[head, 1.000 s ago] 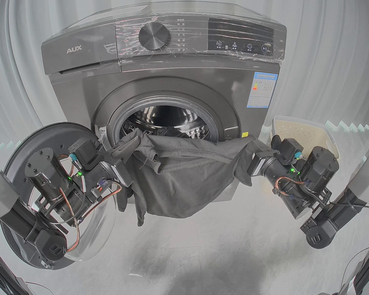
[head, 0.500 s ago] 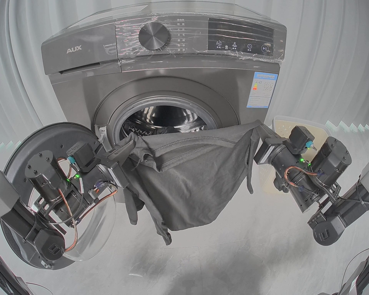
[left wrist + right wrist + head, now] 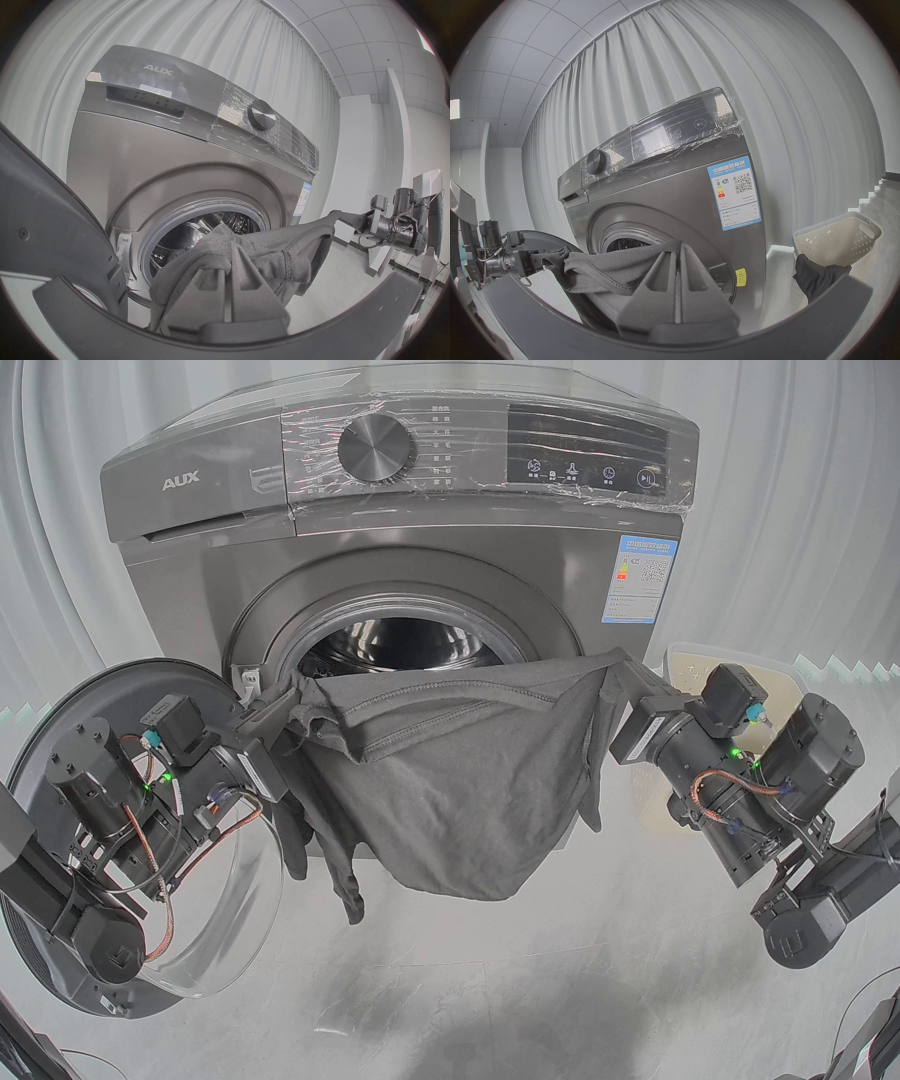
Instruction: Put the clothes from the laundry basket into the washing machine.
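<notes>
A dark grey garment (image 3: pixel 450 782) hangs stretched in front of the washing machine (image 3: pixel 394 547) drum opening (image 3: pixel 398 646), its top edge level with the middle of the opening. My left gripper (image 3: pixel 281 709) is shut on its left end (image 3: pixel 225 253), beside the open door (image 3: pixel 122 697). My right gripper (image 3: pixel 630 674) is shut on its right end (image 3: pixel 637 265). The cream laundry basket (image 3: pixel 741 683) stands to the right of the machine, behind my right arm, and a black cloth (image 3: pixel 818 276) hangs over its rim.
The round door (image 3: pixel 47 225) stands wide open to the left, close behind my left arm. Grey curtains (image 3: pixel 797 501) hang behind the machine. Bare pale floor (image 3: pixel 516 969) lies below the garment.
My right gripper has lifted the garment and pulled it taut, its top edge rising to the drum opening. My right gripper moved up; the left arm drew slightly left.
</notes>
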Controlling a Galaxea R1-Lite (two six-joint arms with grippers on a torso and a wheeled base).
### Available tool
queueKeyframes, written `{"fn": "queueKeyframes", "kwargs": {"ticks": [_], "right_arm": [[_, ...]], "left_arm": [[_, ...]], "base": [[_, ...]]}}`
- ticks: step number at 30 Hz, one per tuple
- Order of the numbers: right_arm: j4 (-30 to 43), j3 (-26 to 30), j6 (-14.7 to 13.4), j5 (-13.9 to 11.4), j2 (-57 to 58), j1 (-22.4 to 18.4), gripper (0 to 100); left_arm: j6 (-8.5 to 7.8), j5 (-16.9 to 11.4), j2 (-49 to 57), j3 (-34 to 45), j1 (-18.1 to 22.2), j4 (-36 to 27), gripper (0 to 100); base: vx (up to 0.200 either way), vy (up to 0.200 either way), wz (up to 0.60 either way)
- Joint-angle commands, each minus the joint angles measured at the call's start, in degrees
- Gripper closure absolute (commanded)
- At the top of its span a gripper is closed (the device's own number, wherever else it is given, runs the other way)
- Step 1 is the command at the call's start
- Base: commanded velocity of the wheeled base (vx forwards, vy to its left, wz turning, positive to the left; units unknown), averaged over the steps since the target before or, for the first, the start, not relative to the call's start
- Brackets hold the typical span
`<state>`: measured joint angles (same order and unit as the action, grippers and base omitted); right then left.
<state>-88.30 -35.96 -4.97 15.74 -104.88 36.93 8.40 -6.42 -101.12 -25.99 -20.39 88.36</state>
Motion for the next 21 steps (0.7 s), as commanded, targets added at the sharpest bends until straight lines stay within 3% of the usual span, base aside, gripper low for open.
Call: {"fn": "queueKeyframes", "kwargs": {"ticks": [1, 7, 21], "right_arm": [[-0.03, -0.34, -0.04, 0.08, 0.2, 0.16, 100], [-0.03, -1.57, -0.3, 1.75, 0.29, 0.16, 100], [-0.03, -2.18, -0.39, 1.84, 0.64, 0.16, 100]], "left_arm": [[0.13, -0.08, 1.37, -0.2, 0.71, 0.06, 100], [0.13, -0.52, 2.33, -0.29, 1.59, 0.06, 100], [0.3, -0.43, 3.12, -0.73, 1.5, 0.06, 100]], "base": [[0.0, 0.0, 0.0], [0.0, 0.0, 0.0], [0.0, 0.0, 0.0]]}}
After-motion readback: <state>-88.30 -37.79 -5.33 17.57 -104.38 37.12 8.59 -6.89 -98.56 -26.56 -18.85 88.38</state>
